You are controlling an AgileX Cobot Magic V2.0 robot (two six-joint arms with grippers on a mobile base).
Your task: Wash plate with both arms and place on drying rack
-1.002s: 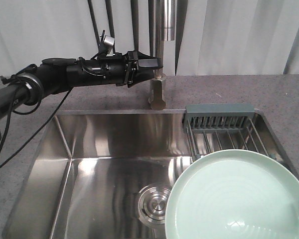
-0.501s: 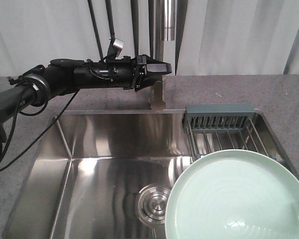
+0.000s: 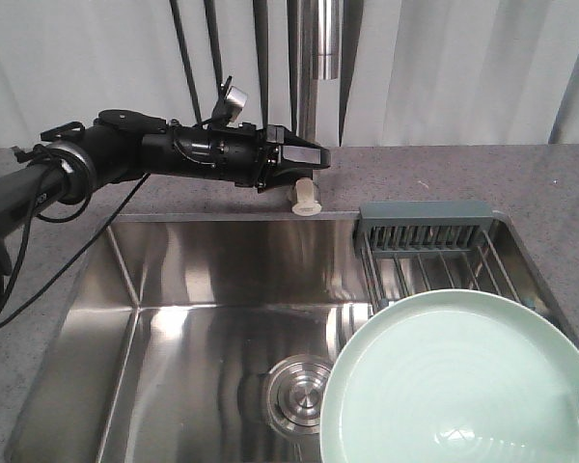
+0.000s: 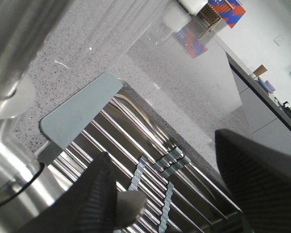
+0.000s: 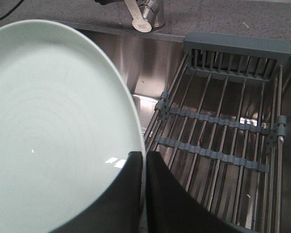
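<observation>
With my left pincer (image 3: 309, 154) spread wide just above the tap lever (image 3: 306, 198), my right pincer (image 5: 144, 167) grips the plate (image 3: 454, 386) rim, low to its right.

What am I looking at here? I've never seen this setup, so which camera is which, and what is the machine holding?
This is a two-armed robot working at a steel kitchen sink. The wide picture comes from a camera facing the scene. The other two come from cameras on the robot's wrists, each looking out past its own fingers. The black arm on the wide picture's left ends in the left gripper, which is open and empty, close to the faucet. The right gripper pinches the rim of a pale green plate, held over the sink. A drying rack sits across the sink's right end.
</observation>
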